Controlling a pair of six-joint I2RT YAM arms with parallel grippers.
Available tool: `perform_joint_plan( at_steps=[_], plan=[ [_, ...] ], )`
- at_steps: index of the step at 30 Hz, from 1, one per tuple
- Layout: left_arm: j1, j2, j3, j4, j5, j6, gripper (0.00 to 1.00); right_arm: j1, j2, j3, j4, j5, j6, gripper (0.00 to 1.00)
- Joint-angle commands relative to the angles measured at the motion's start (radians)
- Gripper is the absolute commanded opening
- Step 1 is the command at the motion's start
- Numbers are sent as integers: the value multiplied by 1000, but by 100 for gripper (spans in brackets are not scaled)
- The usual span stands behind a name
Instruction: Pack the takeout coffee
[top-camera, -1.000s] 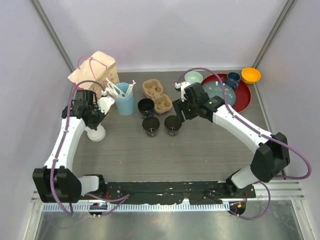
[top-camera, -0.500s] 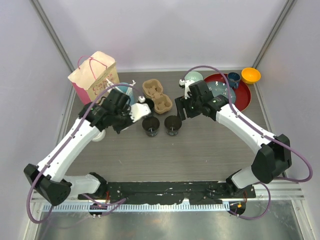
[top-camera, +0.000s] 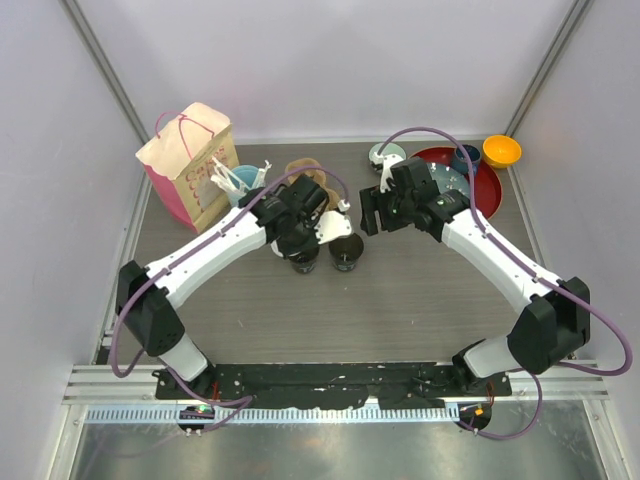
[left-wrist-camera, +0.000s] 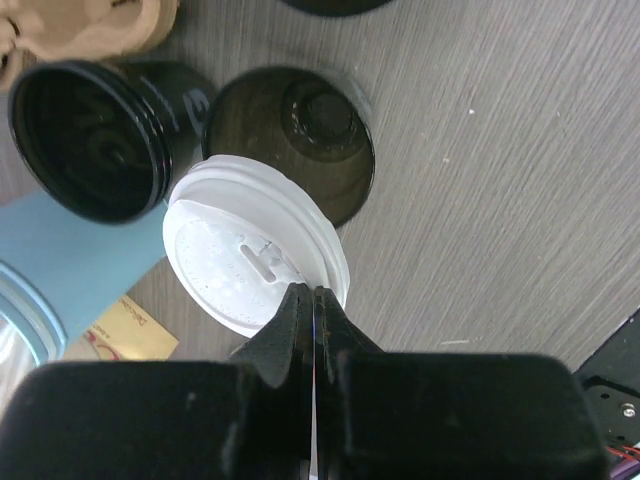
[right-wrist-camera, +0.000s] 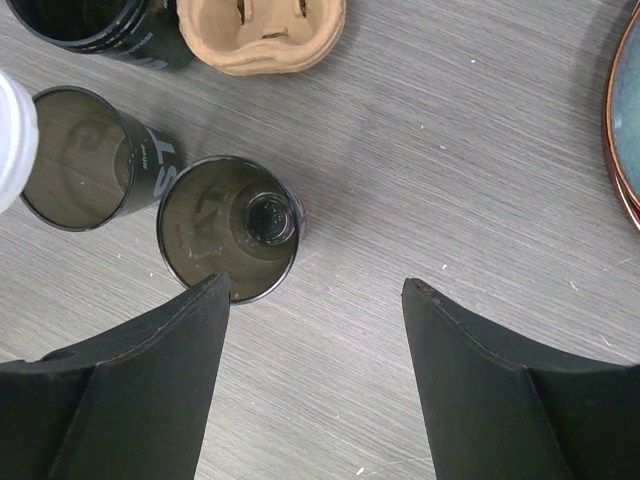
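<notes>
Two dark see-through plastic cups stand open and unlidded near the middle of the grey table (top-camera: 300, 310): the left-hand cup (right-wrist-camera: 75, 155) and the right-hand cup (right-wrist-camera: 225, 230), set just beside each other. A white lid (left-wrist-camera: 255, 265) is held at its rim by the left gripper (left-wrist-camera: 305, 300), whose fingers are pinched tight on the plastic edge. In the left wrist view the lid is seen partly overlapping the lower-left rim of the left-hand cup; whether lid and rim touch cannot be told. A third dark cup (left-wrist-camera: 95, 135), also uncovered, is seen at the upper left of that view, close to the left-hand cup, with a light-blue cup (left-wrist-camera: 60, 265) below it at the left edge. A cardboard carrier (right-wrist-camera: 265, 30) is seen along the top of the right wrist view, just beyond the cups. The right gripper (right-wrist-camera: 312, 290) is spread wide with nothing between its fingers; it is poised above bare table, and the right-hand cup lies just above its left finger in the frame. In the top view a paper bag (top-camera: 185, 155) with pink handles is placed at the upper left, and a red tray (top-camera: 490, 195) at the upper right, with a dark-blue mug (top-camera: 467, 157) on it and an orange bowl (top-camera: 501, 151) at its far edge.
</notes>
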Motion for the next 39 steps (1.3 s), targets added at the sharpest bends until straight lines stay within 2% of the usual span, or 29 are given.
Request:
perform_joint_plan(
  at_steps=[1,19,39],
  plan=[
    [-42,47,67,48,-18,21,0,-15,-39,-7,18,-1,7,75],
    [-69,139,41,113,-49,18,0,-51,-50,-33,15,-19,-10,75],
    [-76,179,25,76,-50,18,0,-58,-47,-24,7,-33,-19,75]
  ],
)
